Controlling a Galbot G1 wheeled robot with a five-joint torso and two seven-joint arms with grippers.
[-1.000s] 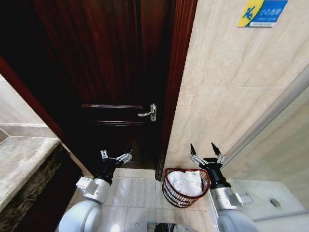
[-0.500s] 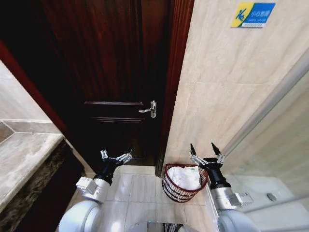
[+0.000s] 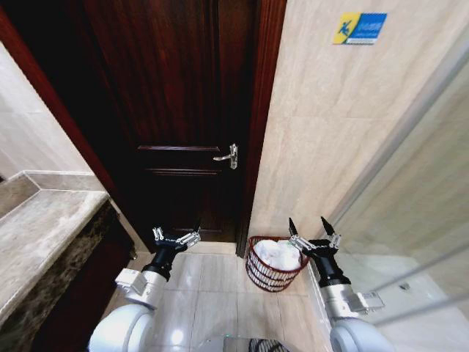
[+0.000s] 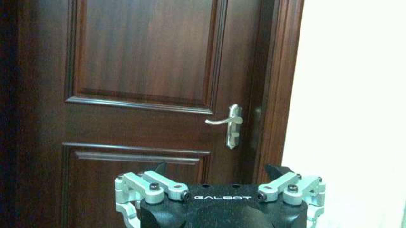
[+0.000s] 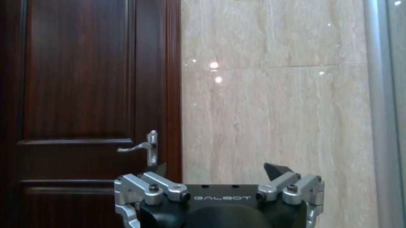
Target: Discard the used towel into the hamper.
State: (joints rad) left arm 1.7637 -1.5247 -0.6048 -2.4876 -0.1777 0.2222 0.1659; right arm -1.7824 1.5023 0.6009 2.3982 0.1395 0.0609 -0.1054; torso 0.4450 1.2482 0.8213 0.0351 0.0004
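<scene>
The hamper (image 3: 272,273), a small round red-brown wire basket, stands on the tiled floor at the foot of the beige wall, just right of the door frame. A white towel (image 3: 278,254) lies crumpled inside it. My right gripper (image 3: 309,228) is held up open beside the hamper's right rim, nothing between its fingers. My left gripper (image 3: 176,236) is raised open in front of the door, well left of the hamper. Both wrist views look over open, empty grippers, the left gripper (image 4: 217,169) and the right gripper (image 5: 217,167).
A dark wooden door (image 3: 176,110) with a silver lever handle (image 3: 227,155) stands shut ahead. A marble counter (image 3: 40,235) runs along the left. A glass partition (image 3: 418,220) stands on the right. A blue sign (image 3: 360,27) hangs on the beige wall.
The whole head picture has shifted, so the camera has moved; the hamper now looks smaller and farther off. Both arms hold the same pose, grippers open.
</scene>
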